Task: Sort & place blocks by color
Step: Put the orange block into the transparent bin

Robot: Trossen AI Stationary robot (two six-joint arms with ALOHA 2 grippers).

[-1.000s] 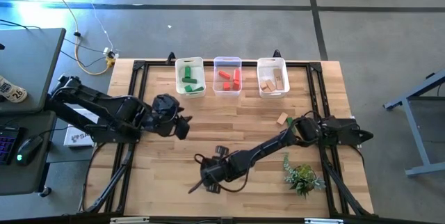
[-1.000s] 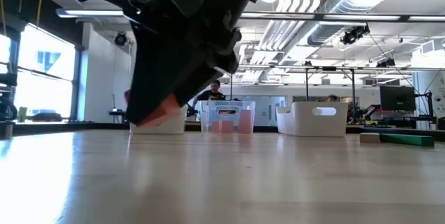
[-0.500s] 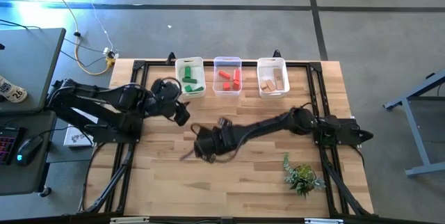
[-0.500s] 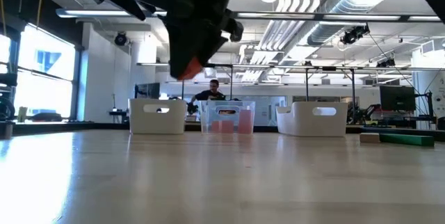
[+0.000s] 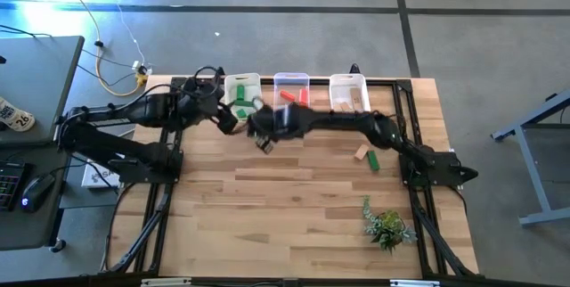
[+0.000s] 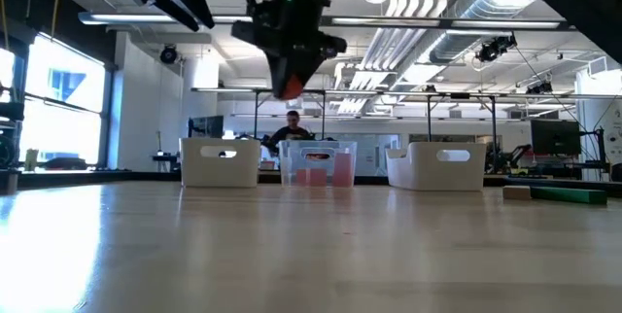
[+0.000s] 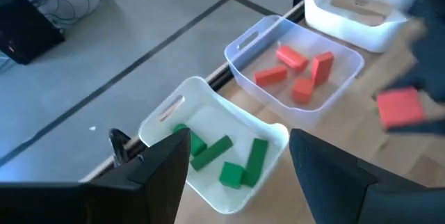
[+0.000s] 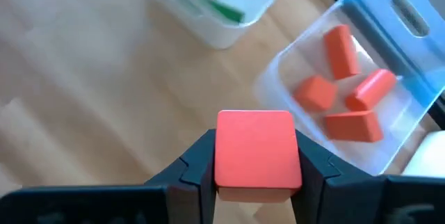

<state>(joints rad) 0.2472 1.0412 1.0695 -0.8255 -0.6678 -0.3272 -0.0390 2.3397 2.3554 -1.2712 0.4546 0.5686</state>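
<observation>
You are looking at a wooden desk [image 5: 294, 198] carrying three bins along its far edge, a green block [image 5: 373, 160] touching a tan block [image 5: 361, 152], and a leafy plant [image 5: 387, 225].

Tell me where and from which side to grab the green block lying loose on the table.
Grip the green block across its two long sides, near the middle, coming straight down from above. It lies flat as a short bar on the table, and a tan block sits close beside one end, so an end-on approach looks crowded.
</observation>
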